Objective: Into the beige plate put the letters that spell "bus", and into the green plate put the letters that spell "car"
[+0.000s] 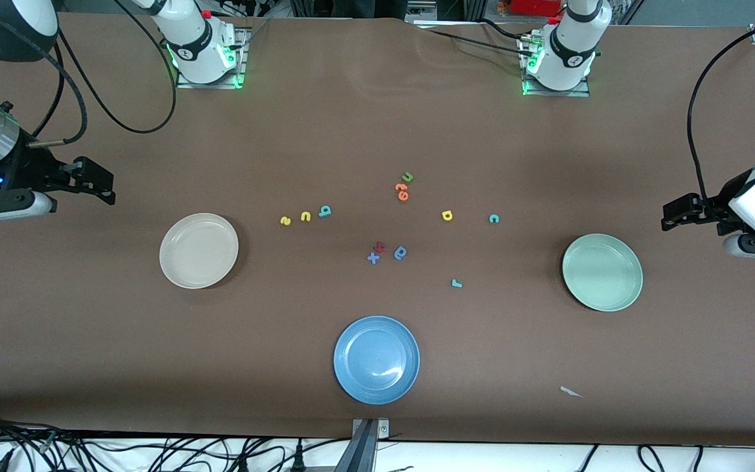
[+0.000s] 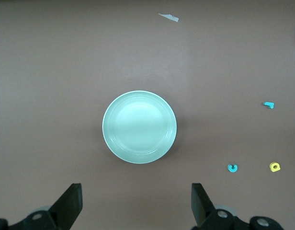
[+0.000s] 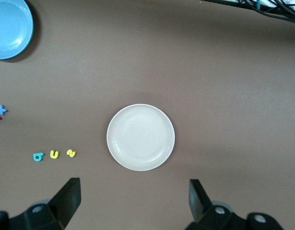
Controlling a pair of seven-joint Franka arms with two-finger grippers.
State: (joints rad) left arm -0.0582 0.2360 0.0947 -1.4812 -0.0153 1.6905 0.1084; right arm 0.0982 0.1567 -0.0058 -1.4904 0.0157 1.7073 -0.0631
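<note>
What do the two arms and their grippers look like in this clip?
Both arms are glossy white with black joint bands and black cables looping off them, on bases lit green. The left gripper and right gripper are black, with flat, dark, wedge-shaped fingers and white wrist housings.

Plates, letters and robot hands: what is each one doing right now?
beige plate: empty, flat on the table.
green plate: empty, flat on the table.
blue plate: empty.
yellow s, yellow u, teal b: in a row on the table beside the beige plate.
teal c, yellow a, teal r: loose on the table.
left hand: open, holding nothing, above the green plate.
right hand: open, holding nothing, above the beige plate.
</note>
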